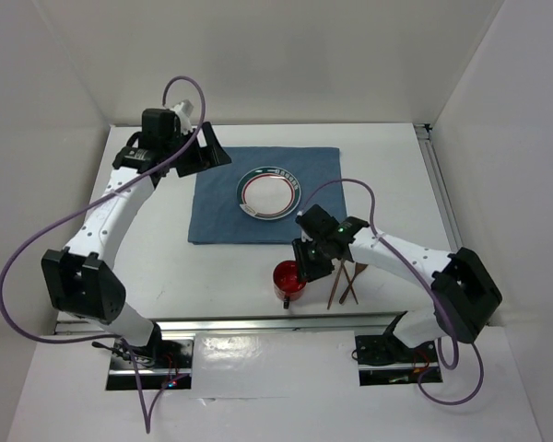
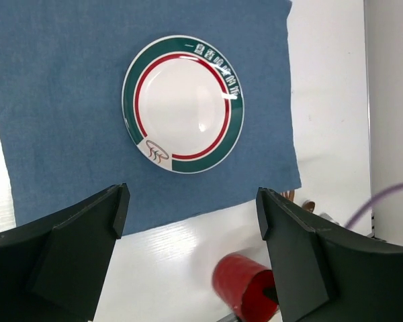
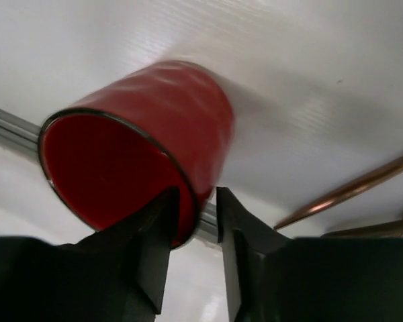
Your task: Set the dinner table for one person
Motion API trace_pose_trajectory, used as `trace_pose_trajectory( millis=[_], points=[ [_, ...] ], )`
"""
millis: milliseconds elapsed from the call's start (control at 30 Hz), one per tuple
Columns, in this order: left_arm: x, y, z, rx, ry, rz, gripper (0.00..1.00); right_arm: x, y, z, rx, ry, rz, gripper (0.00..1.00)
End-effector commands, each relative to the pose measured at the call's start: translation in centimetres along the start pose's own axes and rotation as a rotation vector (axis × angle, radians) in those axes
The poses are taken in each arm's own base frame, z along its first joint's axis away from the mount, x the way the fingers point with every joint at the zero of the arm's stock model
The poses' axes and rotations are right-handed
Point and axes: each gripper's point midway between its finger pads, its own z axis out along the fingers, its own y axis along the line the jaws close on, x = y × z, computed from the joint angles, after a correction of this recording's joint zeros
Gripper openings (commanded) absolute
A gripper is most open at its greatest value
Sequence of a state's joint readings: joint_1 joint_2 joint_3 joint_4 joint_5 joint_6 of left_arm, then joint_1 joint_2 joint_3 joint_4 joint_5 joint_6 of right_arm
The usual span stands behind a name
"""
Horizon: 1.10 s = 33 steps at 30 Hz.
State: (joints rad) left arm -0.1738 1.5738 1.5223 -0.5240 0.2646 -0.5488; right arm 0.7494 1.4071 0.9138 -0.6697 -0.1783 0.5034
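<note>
Near the blue placemat (image 1: 221,207), right gripper (image 3: 196,201) pinches the probably light, slick red cup (image 3: 168,114) by its rim; left gripper (image 2: 191,204) gapes wide

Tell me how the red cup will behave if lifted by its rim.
The red cup looks rigid and probably light. Its glossy wall may slip or swing, since the right hand pinches only one rim spot. Round-sided, it could roll if dropped.
</note>
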Motion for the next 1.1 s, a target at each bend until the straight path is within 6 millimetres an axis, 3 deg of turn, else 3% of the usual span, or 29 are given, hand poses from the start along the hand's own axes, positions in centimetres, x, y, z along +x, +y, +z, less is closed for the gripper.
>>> trace_pose_trajectory(
  millis=[0, 67, 133, 333, 367, 500, 533, 567, 600, 633, 800, 867, 900, 933, 1067],
  points=[
    [1.0, 1.2, -1.0, -0.040, 0.025, 0.011, 0.95, -1.9, 0.5, 0.8, 0.035, -0.090, 0.013, 0.36],
    [1.0, 1.0, -1.6, -0.039, 0.023, 0.012, 0.95, -1.6, -0.2, 1.0, 0.097, -0.090, 0.018, 0.19],
    [1.3, 0.8, -2.2, -0.034, 0.033, 0.019, 0.94, -2.4, 0.0, -0.1, 0.116, -0.119, 0.033, 0.02],
    [1.5, -0.2, -4.6, -0.012, 0.018, 0.035, 0.94, -5.6, 0.5, -4.4, 0.195, -0.227, 0.050, 0.00],
    [1.8, -0.1, -4.8, -0.013, 0.019, 0.035, 0.94, -6.7, 1.1, -5.6, 0.200, -0.247, 0.051, 0.00],
    [3.1, 0.4, -5.9, -0.031, 0.035, 0.037, 0.94, -12.0, 0.1, -8.0, 0.256, -0.321, 0.051, 0.00],
    [3.3, 0.6, -6.0, -0.039, 0.033, 0.037, 0.94, -13.6, -1.1, -8.4, 0.277, -0.335, 0.048, 0.00],
    [3.5, 0.9, -6.1, -0.052, 0.030, 0.027, 0.97, -14.8, -2.0, -7.5, 0.303, -0.317, 0.053, 0.00],
    [4.2, 1.2, -6.1, -0.058, 0.043, 0.023, 1.00, -17.2, -1.9, -8.5, 0.295, -0.362, 0.068, 0.00],
    [4.3, 0.7, -6.4, -0.045, 0.037, 0.043, 1.00, -19.0, -3.5, -8.8, 0.318, -0.376, 0.089, 0.00],
    [6.5, 1.8, -7.1, -0.099, 0.076, 0.042, 1.00, -27.7, -7.7, -8.5, 0.331, -0.460, 0.181, 0.00],
    [6.6, 2.2, -7.3, -0.116, 0.067, 0.053, 1.00, -29.9, -10.0, -8.6, 0.333, -0.476, 0.215, 0.00],
    [6.5, 2.0, -7.6, -0.111, 0.056, 0.056, 1.00, -30.7, -11.1, -6.9, 0.338, -0.452, 0.231, 0.00],
    [7.2, 2.1, -7.5, -0.114, 0.079, 0.057, 1.00, -32.5, -11.2, -8.0, 0.332, -0.494, 0.228, 0.00],
    [8.3, 2.3, -7.4, -0.110, 0.096, 0.034, 1.00, -36.2, -14.5, -7.5, 0.356, -0.532, 0.267, 0.00]
  ],
)
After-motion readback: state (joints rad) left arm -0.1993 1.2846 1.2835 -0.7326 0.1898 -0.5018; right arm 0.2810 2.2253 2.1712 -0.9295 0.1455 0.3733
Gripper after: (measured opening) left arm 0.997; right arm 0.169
